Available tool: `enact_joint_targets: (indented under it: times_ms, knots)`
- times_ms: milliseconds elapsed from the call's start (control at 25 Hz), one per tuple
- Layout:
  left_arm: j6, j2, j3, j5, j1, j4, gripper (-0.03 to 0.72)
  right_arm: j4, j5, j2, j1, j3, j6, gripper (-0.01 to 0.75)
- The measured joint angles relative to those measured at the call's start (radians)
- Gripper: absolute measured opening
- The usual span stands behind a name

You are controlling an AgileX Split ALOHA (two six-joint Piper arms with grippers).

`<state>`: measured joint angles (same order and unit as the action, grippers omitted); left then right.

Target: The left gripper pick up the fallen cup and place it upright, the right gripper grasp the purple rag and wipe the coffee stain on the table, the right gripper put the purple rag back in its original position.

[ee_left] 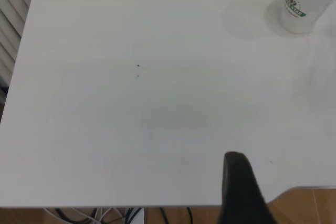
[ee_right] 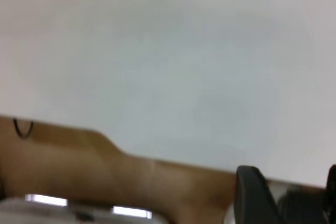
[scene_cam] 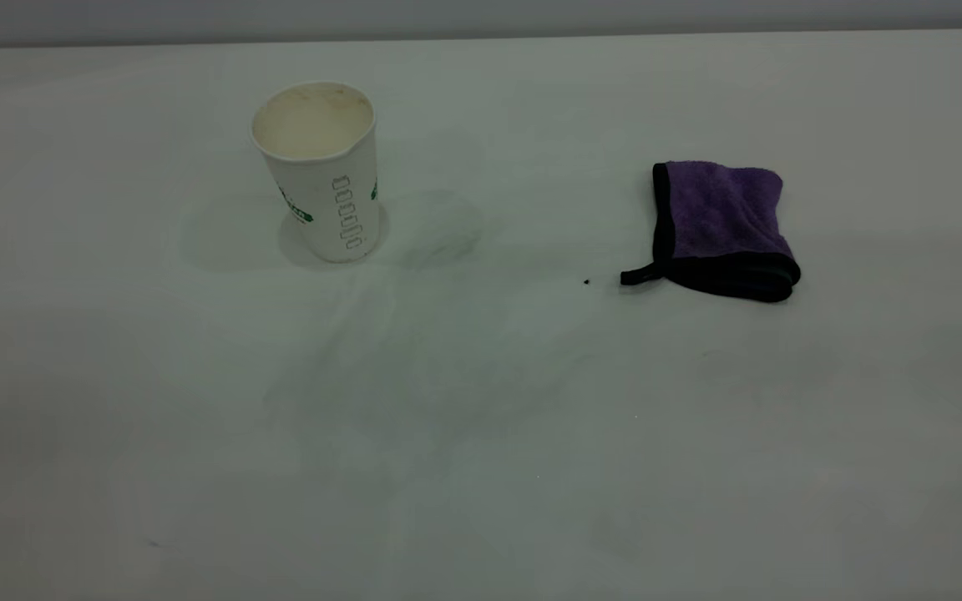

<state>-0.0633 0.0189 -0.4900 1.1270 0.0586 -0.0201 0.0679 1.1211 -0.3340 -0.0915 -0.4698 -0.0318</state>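
Nearest, along the bottom of the exterior view, the table (scene_cam: pixel 481 484) shows only faint grey smears. No coffee stain can be made out on it. Neither arm appears in this view.

In the left wrist view a black part of the left gripper (ee_left: pixel 239 182) sits at the bottom edge, over the table's near border. Too little of it shows to tell whether it is released or clenched. In the right wrist view the right gripper (ee_right: pixel 291 198) is cut off at the lower right corner. Its jaws stand apart with nothing between them, above the table edge and brown floor.

Farther in, a tiny dark speck (scene_cam: pixel 587 282) lies just left of the purple rag (scene_cam: pixel 723 229). The rag rests folded at right of centre, its black loop tab pointing left. A dark sliver at the top of the right wrist view may be its edging; I cannot say for sure.

Farthest, in the upper left, the cup (scene_cam: pixel 324 171) stands upright, mouth open to the camera, well apart from the rag.

By my reading all three steps look done, so the next move calls for nothing more than keeping both arms clear.
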Motion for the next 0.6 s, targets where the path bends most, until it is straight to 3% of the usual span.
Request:
enact_joint_targets:
  times_ms: [600]
  knots:
    - [0.0, 0.0, 0.0, 0.0, 0.0, 0.0, 0.498, 0.0, 0.015, 0.33, 0.0, 0.0, 0.003, 0.361]
